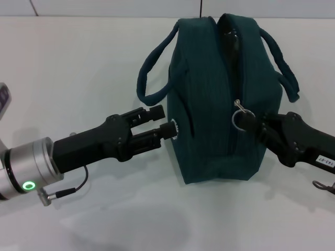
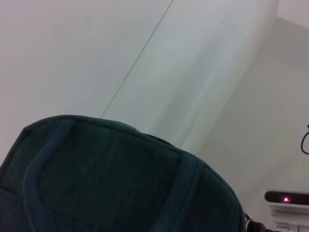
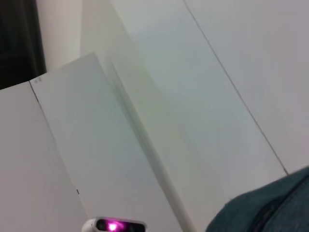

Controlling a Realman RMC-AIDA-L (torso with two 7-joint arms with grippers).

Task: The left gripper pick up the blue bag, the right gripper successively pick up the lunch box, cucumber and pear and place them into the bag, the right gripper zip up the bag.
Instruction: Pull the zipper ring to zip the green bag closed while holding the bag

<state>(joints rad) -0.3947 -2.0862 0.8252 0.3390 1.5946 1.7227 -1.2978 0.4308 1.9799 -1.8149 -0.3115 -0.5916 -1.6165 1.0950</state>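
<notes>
Overall light: bright, even and diffuse across the plain white table [image 1: 94, 63].
Shadows: soft grey patches lie on the table below the black two-fingered left gripper [image 1: 163, 121] and under the large dark teal-green fabric bag [image 1: 220, 104].
Glare: a small highlight glints on the bag's silver ring zipper pull [image 1: 239, 116].
Head view: sharp throughout.
Left wrist view: the bag's fabric, close up, looks soft and dark.
Right wrist view: pale surfaces look hazy; 1 magenta light glows at the lower edge.
</notes>
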